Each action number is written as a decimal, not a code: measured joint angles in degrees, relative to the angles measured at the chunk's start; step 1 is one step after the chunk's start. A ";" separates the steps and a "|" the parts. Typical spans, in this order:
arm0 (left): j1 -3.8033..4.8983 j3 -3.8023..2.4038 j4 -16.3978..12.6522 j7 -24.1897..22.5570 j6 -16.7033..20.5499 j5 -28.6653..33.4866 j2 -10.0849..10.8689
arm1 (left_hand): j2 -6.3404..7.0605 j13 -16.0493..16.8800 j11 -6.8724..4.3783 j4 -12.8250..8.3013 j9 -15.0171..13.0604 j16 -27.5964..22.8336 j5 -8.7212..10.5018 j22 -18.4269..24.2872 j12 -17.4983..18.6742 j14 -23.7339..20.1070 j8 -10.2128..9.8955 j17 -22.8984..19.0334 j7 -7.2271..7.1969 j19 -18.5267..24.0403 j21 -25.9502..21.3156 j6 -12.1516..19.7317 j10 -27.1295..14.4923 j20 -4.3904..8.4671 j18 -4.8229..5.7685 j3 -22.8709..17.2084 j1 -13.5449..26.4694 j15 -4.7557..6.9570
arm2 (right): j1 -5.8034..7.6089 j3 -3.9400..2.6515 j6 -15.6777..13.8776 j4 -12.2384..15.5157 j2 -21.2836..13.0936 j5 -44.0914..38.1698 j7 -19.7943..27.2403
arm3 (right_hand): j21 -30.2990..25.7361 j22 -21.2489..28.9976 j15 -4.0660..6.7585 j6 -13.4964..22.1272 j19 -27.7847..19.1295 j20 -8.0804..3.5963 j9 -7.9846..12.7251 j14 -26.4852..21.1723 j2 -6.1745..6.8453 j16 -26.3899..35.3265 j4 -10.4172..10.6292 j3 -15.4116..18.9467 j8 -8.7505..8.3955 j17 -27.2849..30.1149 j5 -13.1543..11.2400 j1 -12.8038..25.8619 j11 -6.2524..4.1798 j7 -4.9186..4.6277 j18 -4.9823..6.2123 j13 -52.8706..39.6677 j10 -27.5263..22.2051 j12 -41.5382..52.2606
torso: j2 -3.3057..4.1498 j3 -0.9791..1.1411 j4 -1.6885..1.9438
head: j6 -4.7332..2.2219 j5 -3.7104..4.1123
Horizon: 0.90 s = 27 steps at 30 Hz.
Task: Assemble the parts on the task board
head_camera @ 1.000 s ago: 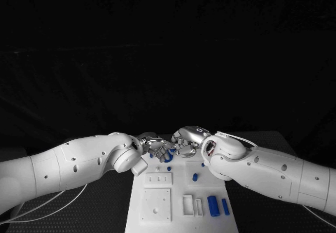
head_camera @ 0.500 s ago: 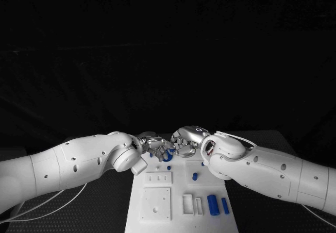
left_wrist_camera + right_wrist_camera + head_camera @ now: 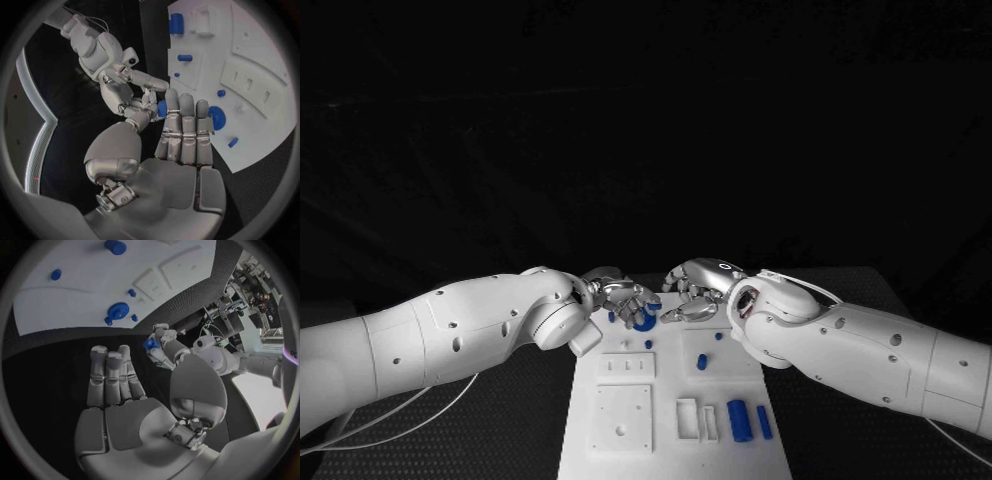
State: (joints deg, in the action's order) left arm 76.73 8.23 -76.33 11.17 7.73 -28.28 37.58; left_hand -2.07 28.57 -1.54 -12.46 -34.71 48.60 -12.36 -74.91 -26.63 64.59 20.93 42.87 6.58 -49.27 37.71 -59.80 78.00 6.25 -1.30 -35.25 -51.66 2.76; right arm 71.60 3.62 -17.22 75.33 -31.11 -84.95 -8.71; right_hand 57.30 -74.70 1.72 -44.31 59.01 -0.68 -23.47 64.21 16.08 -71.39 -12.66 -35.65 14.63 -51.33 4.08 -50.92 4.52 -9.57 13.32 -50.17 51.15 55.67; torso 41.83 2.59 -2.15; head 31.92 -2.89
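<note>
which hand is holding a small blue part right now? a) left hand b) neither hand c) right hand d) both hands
a: in the right wrist view the left hand pinches a small blue part in its fingertips, while the right hand has its fingers straight with nothing in them.

White screw-dotted arms, silver hands, segmented fingers (image 3: pixel 182 131), trailing white cables (image 3: pixel 387 420).

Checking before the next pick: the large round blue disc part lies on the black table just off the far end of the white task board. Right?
Not quite. The large round blue disc part lies on the white task board itself, at its far end, not on the black table. The left wrist view shows white plate beneath it.
</note>
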 measured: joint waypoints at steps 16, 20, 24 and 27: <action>0.10 1.57 -0.49 3.80 -0.96 -11.08 1.16 | -0.13 1.07 -1.24 0.01 -1.48 2.72 0.24 0.01 -2.41 1.59 0.12 -0.11 -0.23 -1.33 2.41 -0.17 1.24 0.50 -0.01 0.02 -0.13 1.55 | 0.71 -0.55 -7.46 -5.01 -7.08 14.13 7.26 | -0.51 -0.24 -0.21 1.11 -1.02 0.90 -1.02 -1.00 -0.63 0.00 3.03 3.16 0.94 0.11 7.46 -1.08 0.08 -0.68 -0.02 2.04 -1.08 2.18 | 0.00 0.03 -0.06 | 0.97 -0.65; 0.06 2.70 -1.31 6.12 -1.07 -16.59 1.53 | -0.12 3.92 -1.58 -0.47 -1.49 6.58 0.45 0.01 -6.85 4.22 0.10 1.26 -0.77 -4.35 4.42 -0.58 3.02 1.00 -0.01 0.47 -0.12 2.91 | 1.50 -1.26 -8.01 -6.64 -7.38 18.86 8.84 | -0.77 -0.24 -0.01 1.42 -1.31 1.19 -1.18 -1.22 -1.00 0.00 3.03 3.78 0.95 0.25 8.32 -1.45 0.08 -0.77 -0.02 2.48 -1.49 2.19 | -0.05 0.10 -0.02 | 1.47 -0.94; 0.08 3.32 -1.77 8.59 -1.23 -20.50 1.60 | 0.15 11.39 -2.59 -0.92 -1.49 13.25 0.01 -0.04 -15.95 5.81 -0.97 3.88 -1.48 -8.67 9.24 -0.99 4.23 2.44 0.00 0.80 -0.39 4.34 | 2.17 -1.45 -8.24 -7.67 -7.27 21.98 9.79 | -0.77 -0.24 -0.08 1.41 -1.31 1.19 -1.20 -1.50 -1.31 0.00 2.87 3.94 0.95 0.32 8.35 -1.76 0.08 -0.83 -0.01 2.78 -1.49 2.30 | -0.14 0.23 0.06 | 1.99 -1.05; 0.17 4.13 -2.34 10.25 -1.48 -22.99 1.87 | 0.19 15.79 -3.00 -1.01 -1.49 16.86 -1.81 -0.03 -21.34 6.49 -1.36 4.85 -1.64 -10.58 12.41 -1.03 4.58 3.40 -0.25 0.89 -0.43 4.82 | 2.54 -1.51 -8.28 -8.24 -7.09 23.55 10.20 | -0.77 -0.24 0.00 1.48 -1.52 1.40 -1.24 -1.59 -1.61 0.00 2.71 4.10 1.15 0.32 8.58 -2.05 0.08 -0.97 -0.01 2.97 -1.49 2.44 | -0.20 0.36 0.11 | 2.37 -1.15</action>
State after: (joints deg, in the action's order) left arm 76.90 12.35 -78.67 21.42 6.25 -51.27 39.45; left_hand -1.88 44.36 -4.54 -13.47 -36.20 65.46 -14.16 -74.95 -47.97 71.08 19.57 47.72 4.94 -59.85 50.12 -60.83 82.58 9.65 -1.55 -34.36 -52.10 7.58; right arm 74.14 2.11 -25.49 67.09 -38.20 -61.39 1.49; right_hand 56.53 -74.94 1.72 -42.83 57.49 0.72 -24.70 62.62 14.48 -71.39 -9.96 -31.54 15.78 -51.01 12.66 -52.97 4.60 -10.54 13.30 -47.20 49.66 58.11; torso 41.63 2.95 -2.04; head 34.29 -4.04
